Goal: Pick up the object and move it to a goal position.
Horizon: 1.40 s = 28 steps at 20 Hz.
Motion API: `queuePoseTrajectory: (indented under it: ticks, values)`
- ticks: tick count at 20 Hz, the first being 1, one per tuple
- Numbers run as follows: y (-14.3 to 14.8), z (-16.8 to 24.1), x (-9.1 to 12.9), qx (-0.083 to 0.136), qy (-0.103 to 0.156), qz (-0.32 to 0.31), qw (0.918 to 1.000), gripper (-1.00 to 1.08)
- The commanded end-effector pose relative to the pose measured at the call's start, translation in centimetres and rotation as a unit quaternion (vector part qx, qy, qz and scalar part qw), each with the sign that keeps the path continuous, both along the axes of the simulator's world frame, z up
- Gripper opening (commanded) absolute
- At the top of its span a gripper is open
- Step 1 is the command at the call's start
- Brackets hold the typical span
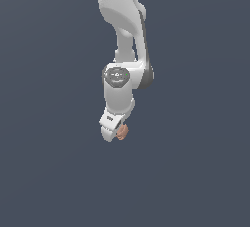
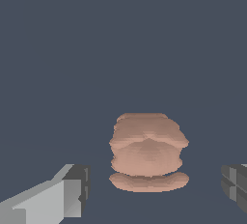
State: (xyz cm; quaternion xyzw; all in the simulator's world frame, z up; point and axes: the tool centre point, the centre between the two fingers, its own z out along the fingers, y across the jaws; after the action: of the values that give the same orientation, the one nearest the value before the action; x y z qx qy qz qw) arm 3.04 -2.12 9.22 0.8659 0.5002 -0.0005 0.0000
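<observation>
The object (image 2: 148,147) is a lumpy brownish-orange lump lying on the dark grey floor. In the wrist view it sits between my two fingers, with a clear gap on each side, so nothing touches it. One finger (image 2: 72,194) shows as light grey with a dark pad, and the other finger (image 2: 235,185) barely enters the picture. My gripper (image 2: 155,187) is open around the lump. In the exterior view the white gripper (image 1: 115,134) hangs low on the arm, and the object (image 1: 122,132) peeks out on its right side, mostly hidden by the head.
The plain dark grey floor (image 1: 49,172) stretches all around. The white arm (image 1: 122,35) comes down from the top of the exterior view. No other objects or goal marker show.
</observation>
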Motion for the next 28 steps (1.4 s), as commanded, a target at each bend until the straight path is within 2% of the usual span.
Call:
queuePoseTrajectory:
  ticks: [1,19,20,28]
  values:
    - [0.0,0.0,0.0,0.000,0.000,0.004,1.0000,1.00]
    - [0.0,-5.0,0.0,0.000,0.000,0.004,1.0000,1.00]
    - [0.0,-5.0,0.0,0.000,0.000,0.004,1.0000,-1.00]
    - [0.0,-5.0,0.0,0.000,0.000,0.004,1.0000,-1.00]
